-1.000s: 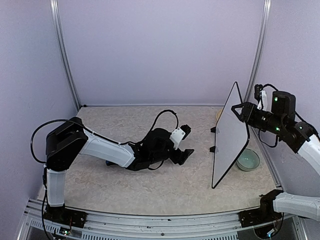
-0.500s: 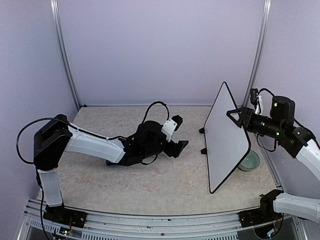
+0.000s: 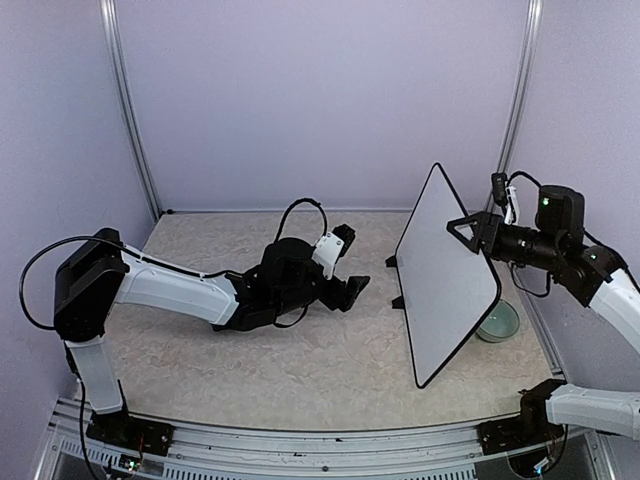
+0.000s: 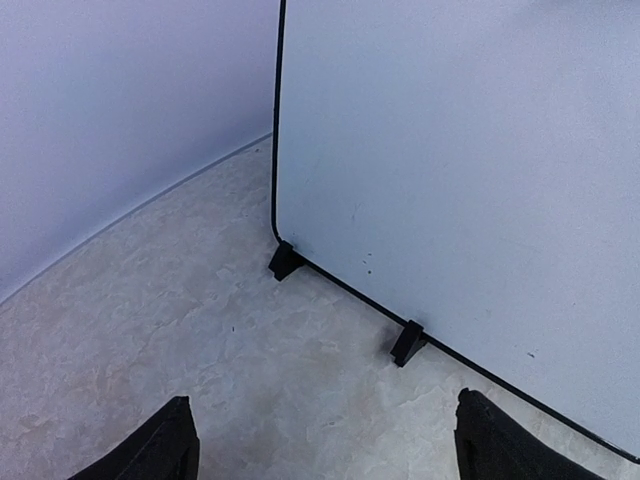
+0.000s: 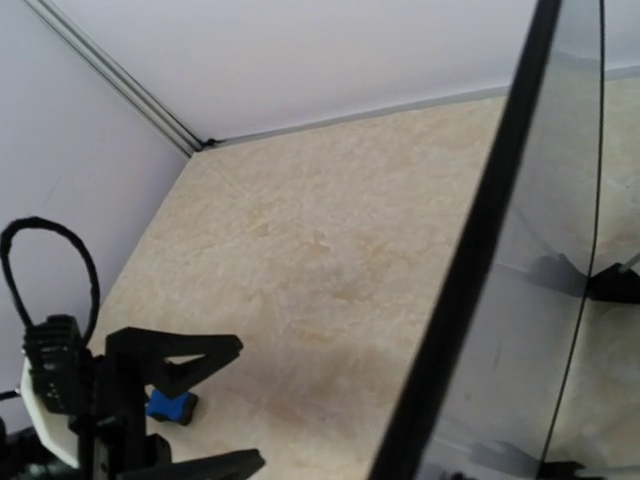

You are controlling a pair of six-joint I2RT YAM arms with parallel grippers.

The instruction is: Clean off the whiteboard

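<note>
The whiteboard (image 3: 445,285) stands tilted, gripped by the right tool (image 3: 468,232).

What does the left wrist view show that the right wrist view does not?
Only the left wrist view shows the broad white face of the whiteboard, with a few tiny dark specks, and two black feet along its lower edge. Only the right wrist view shows a small blue block lying on the table near the left tool, whose fingers stand apart and empty, and a black cable loop. Both show the whiteboard's black frame, the beige table, the pale wall and parts of the left tool.
</note>
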